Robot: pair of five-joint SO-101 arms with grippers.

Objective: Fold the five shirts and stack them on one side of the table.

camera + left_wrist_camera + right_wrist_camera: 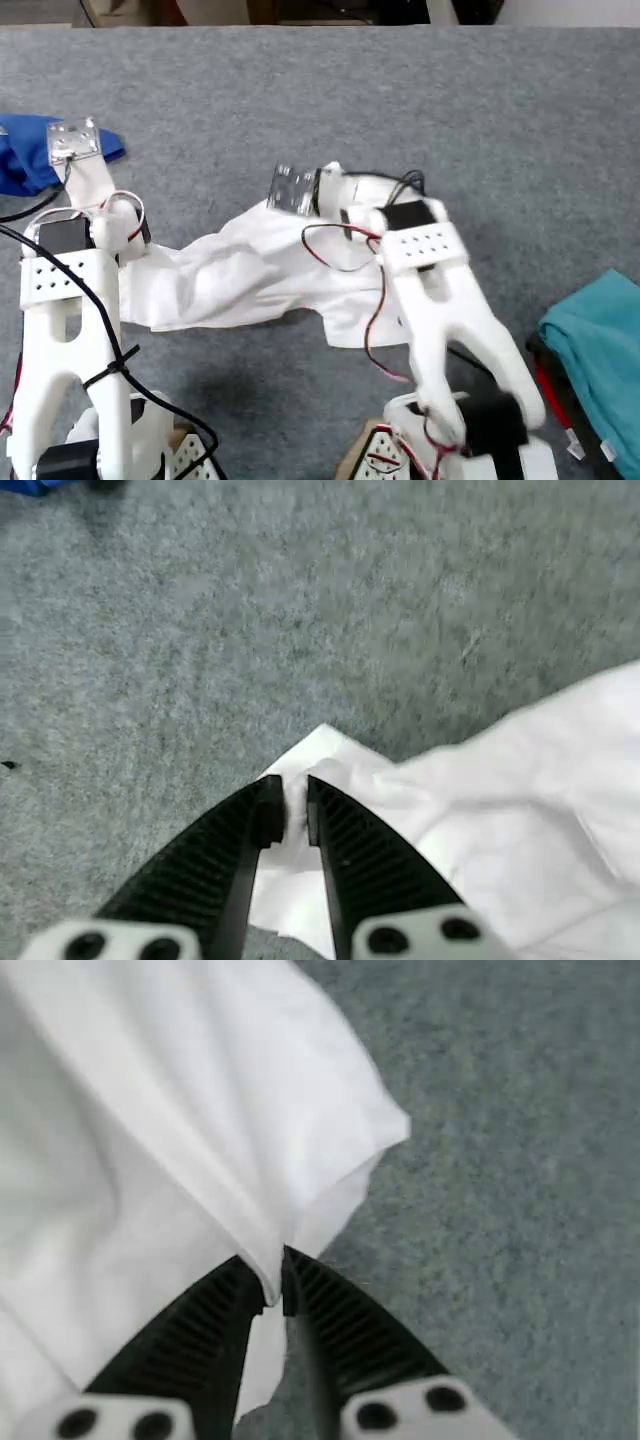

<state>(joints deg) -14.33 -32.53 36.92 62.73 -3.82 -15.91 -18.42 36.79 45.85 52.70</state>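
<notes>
Currently your white shirt [250, 275] lies crumpled at mid-frame on the grey table [500, 120], its long axis running left to right and both arms hiding parts of it. The frame edges cut off a teal shirt [600, 340] at right and a blue shirt [25, 150] at upper left. Your left gripper [287, 815] is clenched on the white shirt's corner and your right gripper [275, 1285] pinches a fold of it.

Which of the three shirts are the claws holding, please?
The white shirt in the middle: left claw and right claw both pinch it; the blue shirt and teal shirt lie apart.
</notes>
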